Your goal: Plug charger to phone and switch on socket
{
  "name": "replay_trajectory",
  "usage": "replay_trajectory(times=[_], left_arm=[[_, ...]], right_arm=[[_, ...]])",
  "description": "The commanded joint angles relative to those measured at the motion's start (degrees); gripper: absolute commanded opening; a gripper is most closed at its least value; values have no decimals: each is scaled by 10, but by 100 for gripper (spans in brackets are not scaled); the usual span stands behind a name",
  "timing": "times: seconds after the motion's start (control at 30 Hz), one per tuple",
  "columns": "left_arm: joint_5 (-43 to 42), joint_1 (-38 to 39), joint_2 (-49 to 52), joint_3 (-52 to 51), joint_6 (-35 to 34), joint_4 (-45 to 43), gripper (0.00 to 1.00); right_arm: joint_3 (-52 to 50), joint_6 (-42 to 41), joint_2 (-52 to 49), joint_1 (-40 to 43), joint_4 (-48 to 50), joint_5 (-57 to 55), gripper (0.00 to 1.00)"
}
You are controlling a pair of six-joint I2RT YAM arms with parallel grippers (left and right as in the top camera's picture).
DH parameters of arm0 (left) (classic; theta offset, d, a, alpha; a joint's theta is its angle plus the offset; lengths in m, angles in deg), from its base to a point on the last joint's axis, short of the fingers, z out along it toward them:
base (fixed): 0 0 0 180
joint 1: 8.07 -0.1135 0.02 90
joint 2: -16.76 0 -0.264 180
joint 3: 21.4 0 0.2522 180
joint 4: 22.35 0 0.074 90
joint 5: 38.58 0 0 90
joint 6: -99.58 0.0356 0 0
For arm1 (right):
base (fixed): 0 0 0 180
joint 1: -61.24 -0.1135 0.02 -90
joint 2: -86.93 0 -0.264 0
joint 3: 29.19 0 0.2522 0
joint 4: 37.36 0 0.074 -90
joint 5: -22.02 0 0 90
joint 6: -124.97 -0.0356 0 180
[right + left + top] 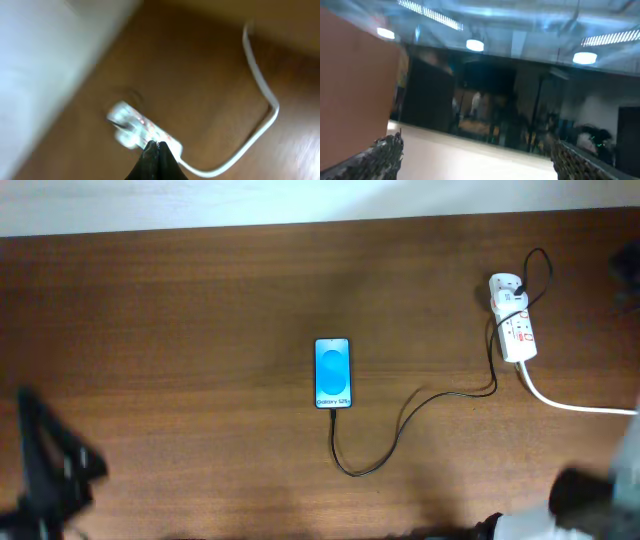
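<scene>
The phone lies flat mid-table, blue screen up. The thin black charger cable runs from the phone's near end, loops and leads to the white socket at the far right, where a white adapter is plugged in. In the right wrist view the socket is blurred, and my right gripper is shut and empty, its tips above the strip. My left gripper is open and empty, pointing away from the table at the room. The left arm sits at the near left edge.
A thick white cable leaves the socket toward the right edge; it also shows in the right wrist view. The right arm is at the near right corner. The brown wooden table ends at a pale strip along the far edge.
</scene>
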Motion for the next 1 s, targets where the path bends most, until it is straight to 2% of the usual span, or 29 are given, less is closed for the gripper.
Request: replay_trajectory(times=[0.0, 0.13, 0.2, 0.27, 0.43, 0.53, 0.6, 0.7, 0.83, 0.97], left_arm=[[8, -2, -136, -115, 9, -72, 99], [11, -2, -247, -179, 9, -118, 99], [7, -3, -243, -176, 9, -116, 99], [5, -3, -245, -176, 7, -121, 99], [6, -17, -246, -176, 7, -115, 99], [5, -34, -246, -176, 7, -113, 99], [-7, -43, -246, -176, 7, -114, 99], [-38, -47, -246, -176, 7, -118, 99], [-45, -47, -246, -176, 6, -84, 99], [-133, -47, -246, -177, 7, -66, 99]], right_arm=[[9, 30, 137, 0, 46, -15, 4], [9, 30, 271, 0, 173, 15, 4], [9, 29, 321, -9, 253, 59, 4], [9, 30, 354, -51, 308, 59, 6], [-16, 102, 450, -196, 265, 54, 13], [-106, 103, 565, -249, 246, 40, 15], [-183, 103, 651, -252, 248, 40, 17], [-300, 102, 783, -251, 259, 40, 25], [-371, 102, 865, -251, 259, 40, 36], [-416, 103, 930, -247, 268, 39, 45]])
